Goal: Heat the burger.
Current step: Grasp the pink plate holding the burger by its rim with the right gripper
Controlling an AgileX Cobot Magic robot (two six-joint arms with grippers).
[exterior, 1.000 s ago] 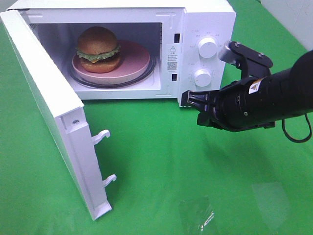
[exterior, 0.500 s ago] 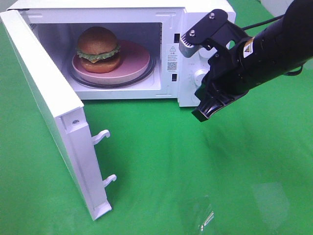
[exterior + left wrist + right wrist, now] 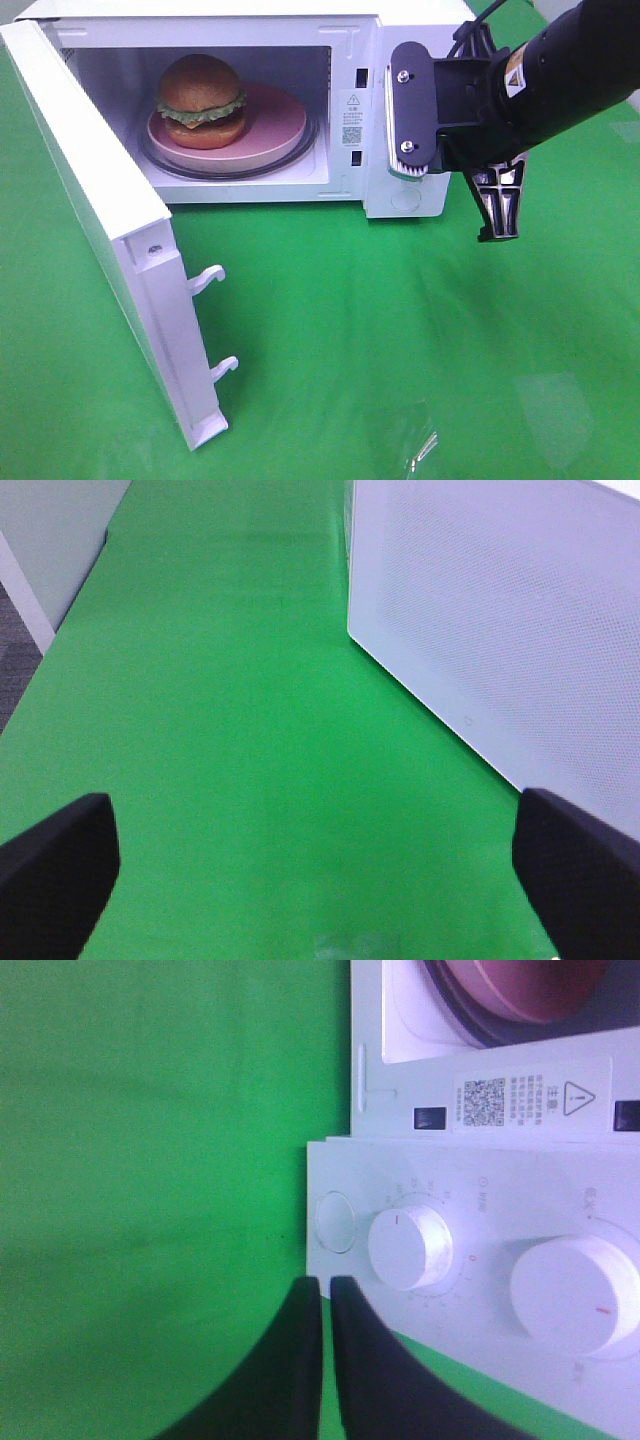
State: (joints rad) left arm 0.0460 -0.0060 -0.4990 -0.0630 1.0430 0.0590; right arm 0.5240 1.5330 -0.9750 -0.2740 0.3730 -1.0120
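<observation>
The burger (image 3: 201, 100) sits on a pink plate (image 3: 275, 125) inside the open white microwave (image 3: 350, 30). The plate's edge also shows in the right wrist view (image 3: 520, 985). My right gripper (image 3: 497, 232) hangs in front of the microwave's control panel, fingers pointing down, apart from the burger. In the right wrist view it (image 3: 322, 1285) is shut and empty, its tips just below the panel's round button (image 3: 335, 1222) and beside the smaller knob (image 3: 410, 1248). My left gripper (image 3: 320, 880) is open and empty over the green cloth, next to a white microwave wall (image 3: 500, 630).
The microwave door (image 3: 100, 200) stands swung open to the left, its latch hooks (image 3: 210, 275) sticking out. A larger knob (image 3: 580, 1295) is on the panel. Green cloth (image 3: 400, 330) covers the table. A clear wrapper (image 3: 410, 440) lies near the front edge.
My right arm has risen and turned from low in front of the microwave to across the control panel; the gripper now points down. Burger, plate and door have not moved.
</observation>
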